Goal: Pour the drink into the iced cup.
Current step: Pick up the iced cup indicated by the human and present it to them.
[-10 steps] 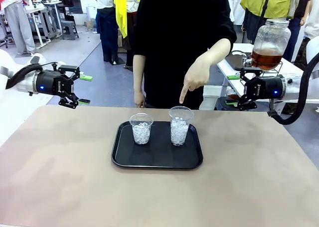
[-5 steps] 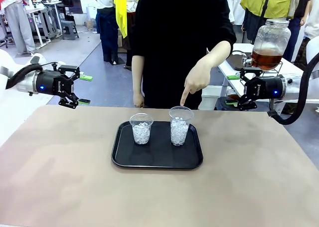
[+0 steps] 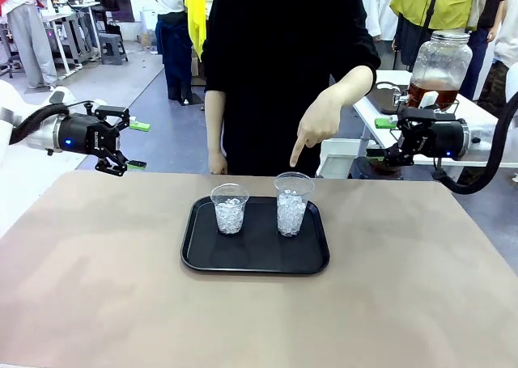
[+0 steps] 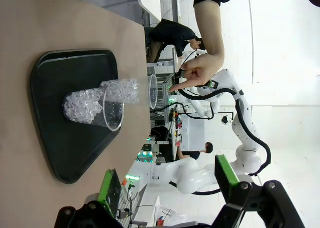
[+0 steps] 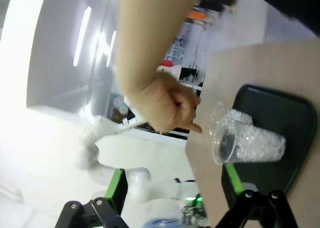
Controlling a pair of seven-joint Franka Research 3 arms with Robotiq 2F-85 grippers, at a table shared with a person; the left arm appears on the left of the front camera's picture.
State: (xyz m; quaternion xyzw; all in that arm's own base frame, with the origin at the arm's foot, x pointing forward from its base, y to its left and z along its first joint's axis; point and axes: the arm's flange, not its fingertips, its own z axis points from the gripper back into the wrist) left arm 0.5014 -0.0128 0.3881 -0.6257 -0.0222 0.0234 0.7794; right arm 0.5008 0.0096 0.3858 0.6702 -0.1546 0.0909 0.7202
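**Item: the drink [image 3: 431, 98], held in a lidded glass jar [image 3: 441, 61], not yet poured into the iced cup [image 3: 291, 205].**

The jar is stood upright, long axis vertical, on a side table [image 3: 484, 113] just behind and above the right pincer [image 3: 379, 137], whose jaws are spread and empty. The right arm is judged the nearer. The left pincer [image 3: 137, 145] is likewise spread, empty, and well apart. The cup indicated by the person's hand [image 3: 317, 125] is set on a black tray [image 3: 251, 263] at mid-table [image 3: 421, 303], beside a second iced cup [image 3: 230, 208]. Print on the left pincer body is small but can be read.
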